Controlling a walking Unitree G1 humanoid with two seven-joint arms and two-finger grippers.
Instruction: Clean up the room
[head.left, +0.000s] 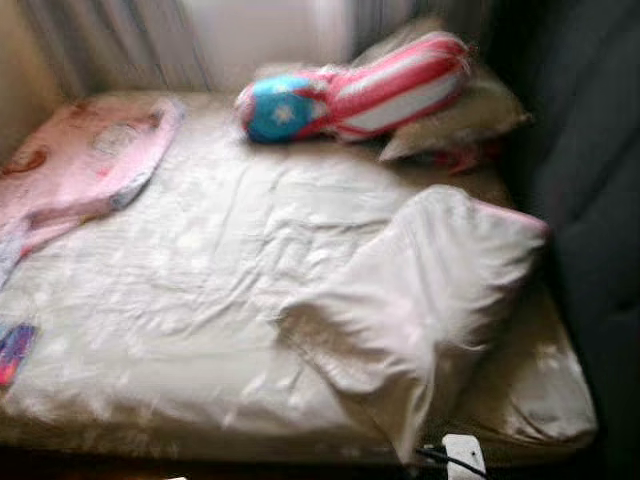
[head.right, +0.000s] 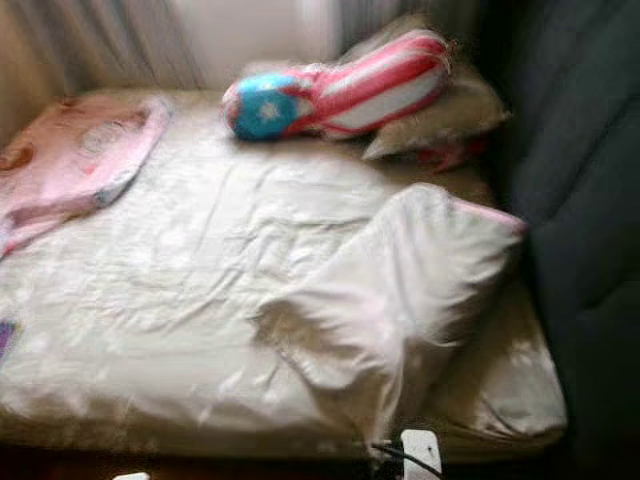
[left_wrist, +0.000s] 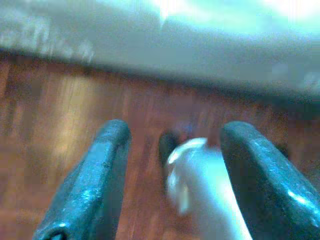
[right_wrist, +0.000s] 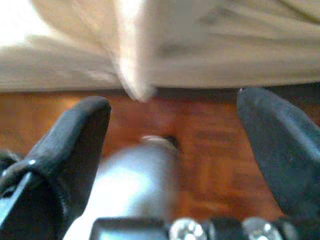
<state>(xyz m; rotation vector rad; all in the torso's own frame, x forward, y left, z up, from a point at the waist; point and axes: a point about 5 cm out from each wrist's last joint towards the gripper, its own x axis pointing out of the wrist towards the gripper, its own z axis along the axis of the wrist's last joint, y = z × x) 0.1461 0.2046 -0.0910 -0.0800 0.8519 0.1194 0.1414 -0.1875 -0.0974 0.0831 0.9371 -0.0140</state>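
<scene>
A bed with a wrinkled white sheet (head.left: 200, 290) lies before me. On its right half sits a crumpled white blanket (head.left: 430, 290). A pink blanket (head.left: 80, 160) is bunched at the back left corner. At the head rests a red, white and blue striped plush cushion (head.left: 350, 90) against a beige pillow (head.left: 460, 120). My left gripper (left_wrist: 177, 129) hangs open over the wooden floor (left_wrist: 60, 125) beside the bed's edge. My right gripper (right_wrist: 174, 100) is open too, low by the bed, where a corner of white cloth (right_wrist: 135, 75) hangs down. Neither holds anything.
A dark upholstered piece (head.left: 590, 200) stands along the bed's right side. Curtains (head.left: 120, 40) hang behind the bed. A white part of my right arm with a black cable (head.left: 462, 455) shows at the bed's front edge. A small colourful item (head.left: 15, 350) sits at the left edge.
</scene>
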